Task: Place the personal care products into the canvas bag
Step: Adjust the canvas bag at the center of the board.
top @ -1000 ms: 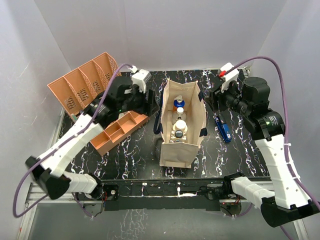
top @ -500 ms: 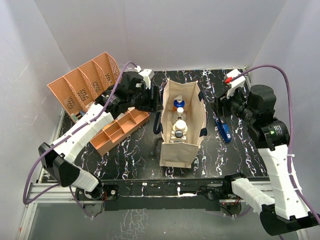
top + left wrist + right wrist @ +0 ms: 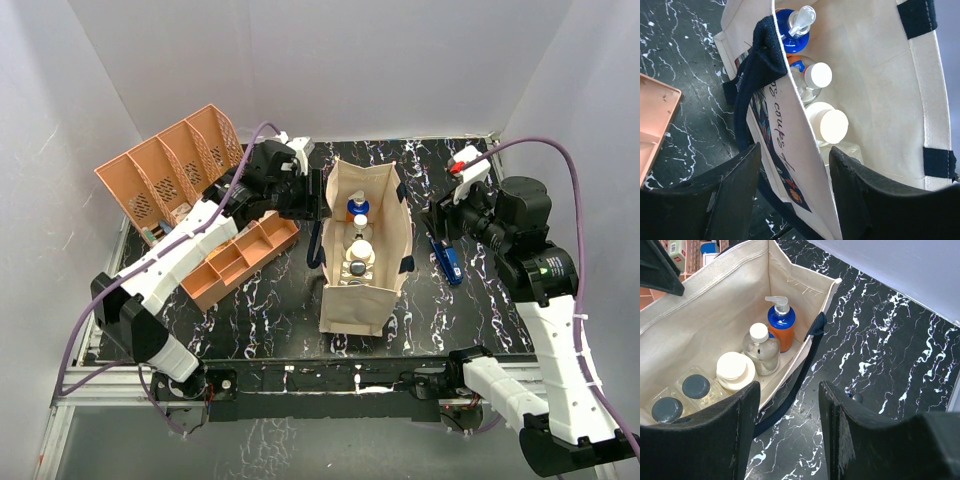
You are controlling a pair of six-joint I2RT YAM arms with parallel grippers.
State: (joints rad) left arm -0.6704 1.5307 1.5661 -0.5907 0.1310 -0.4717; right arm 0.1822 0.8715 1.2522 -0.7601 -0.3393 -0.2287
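The canvas bag (image 3: pixel 352 300) stands upright mid-table with the personal care products inside. In the right wrist view they are a blue and orange pump bottle (image 3: pixel 780 327), a clear white-capped bottle (image 3: pixel 760 347), a cream jar (image 3: pixel 735 371) and two dark-capped clear bottles (image 3: pixel 695 386). My left gripper (image 3: pixel 315 203) is open and straddles the bag's left wall (image 3: pixel 790 135), one finger outside and one inside. My right gripper (image 3: pixel 440 222) is open and empty over the table beside the bag's right wall and navy handle (image 3: pixel 812 335).
An orange compartment tray (image 3: pixel 240 262) lies left of the bag, its corner in the left wrist view (image 3: pixel 655 125). An orange perforated rack (image 3: pixel 170 170) stands at the back left. A slim blue flat object (image 3: pixel 447 260) lies right of the bag.
My left gripper has moved right, from beside the tray to over the bag's left wall. My right arm has shifted slightly right and back from the bag.
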